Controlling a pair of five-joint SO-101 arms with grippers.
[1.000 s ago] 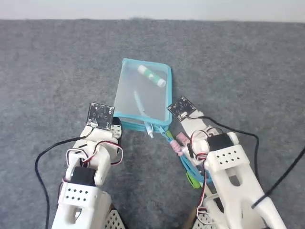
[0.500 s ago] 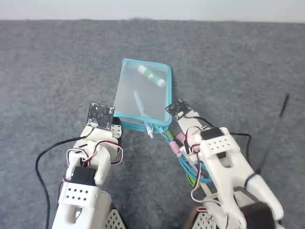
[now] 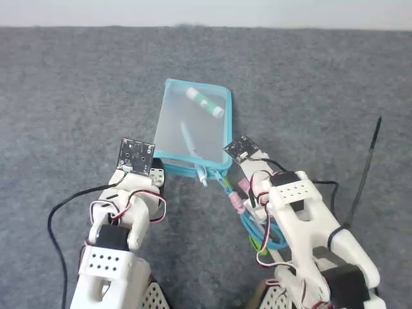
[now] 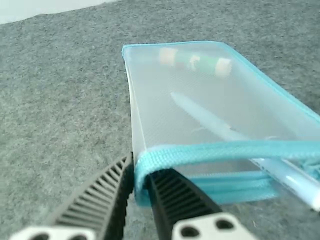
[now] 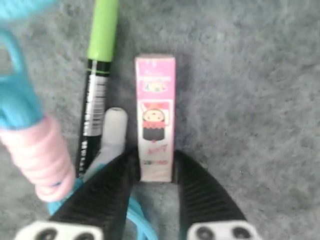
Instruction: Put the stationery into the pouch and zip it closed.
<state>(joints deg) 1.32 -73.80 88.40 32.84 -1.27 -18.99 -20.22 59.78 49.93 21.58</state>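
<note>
Left gripper (image 4: 139, 176) clenched on near-left corner of pouch (image 4: 160, 107), teal zip edge pinched btwn the two black fingers. Right gripper (image 5: 154, 165) grasps pink eraser (image 5: 155, 115): fingers press both long sides of its near end, eraser lying flat on carpet.

Beside the eraser, to its left, lie a green pen (image 5: 100, 75), a white pen (image 5: 114, 130), then a pink coil (image 5: 37, 155) w/ blue loop (image 5: 15, 95); this stationery sits just near-right of pouch mouth.

Pouch (image 3: 174, 122) lies flat at centre, long axis running near-far, opening at near end. Inside: white-green tube (image 3: 205, 102) at far end, and a pale blue pen (image 3: 192, 149) w/ tip poking out the near opening.

Left arm (image 3: 122, 219) comes up from near edge, nearly straight, wrist board just left of pouch's near corner. Right arm (image 3: 302, 219) comes from near-right, angled far-left, wrist low over the loose items.

Surface: grey carpet (image 3: 77, 84) throughout; pale wall strip (image 3: 206, 11) along far edge. Black cables (image 3: 364, 174) trail at right and near-left.
</note>
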